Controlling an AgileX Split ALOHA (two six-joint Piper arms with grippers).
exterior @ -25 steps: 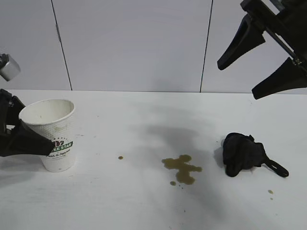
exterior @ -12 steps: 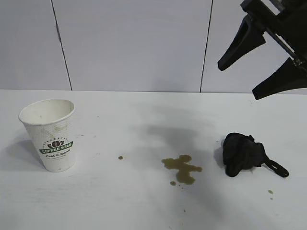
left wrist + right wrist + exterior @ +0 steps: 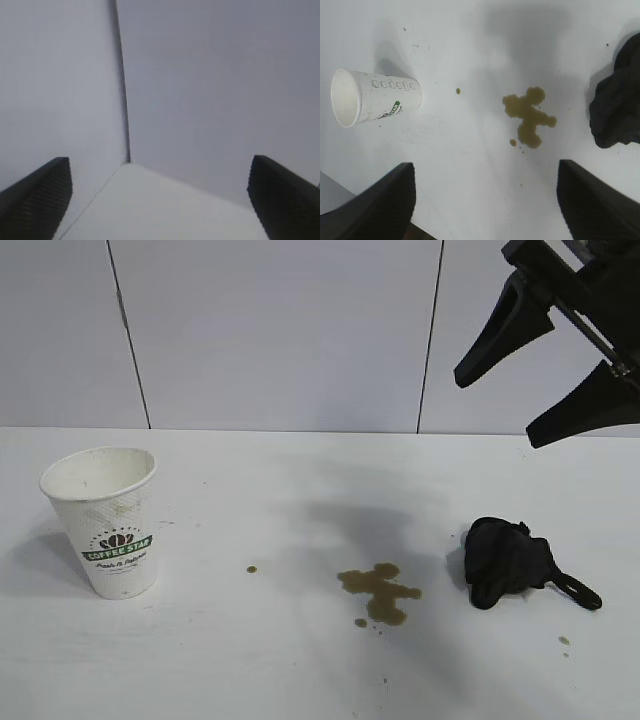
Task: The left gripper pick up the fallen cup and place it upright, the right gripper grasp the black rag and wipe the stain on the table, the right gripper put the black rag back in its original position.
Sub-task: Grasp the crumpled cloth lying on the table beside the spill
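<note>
The paper coffee cup [image 3: 105, 522] is standing upright on the white surface [image 3: 250, 670], well to the left of the coffee stain [image 3: 378, 593], with nothing touching it, so the first step looks done. The left end effector [image 3: 160, 200] is showing only in its own wrist view, its two fingers spread wide with nothing between them, facing the grey panelled wall [image 3: 200, 75] and the far edge of the surface.

The right end effector [image 3: 545, 375] is hanging high above the surface, up and to the right of the stain, its fingers parted and empty. In its wrist view the stain [image 3: 527, 120] is lying between the cup [image 3: 372, 97] and the black rag [image 3: 617, 100]. The rag [image 3: 508, 560] is sitting bunched just to the right of the stain, apart from it, with its thin loop tail [image 3: 578, 590] trailing away from the stain.

The next step appears to be the right end effector's grasp of the rag, and several things could go wrong:
- The rag is a soft, low lump, so a shallow pinch could catch only a fold or the tail and let the cloth slip free mid-wipe.
- Small droplets sit at the stain's edge, and a lone brown dot [image 3: 251, 569] lies between the stain and the cup; a narrow stroke could miss them or only smear the liquid wider.
- A long sweep toward the cup could knock over the light, empty cup.
- The rag's present spot is unmarked, so returning it there could drift.
</note>
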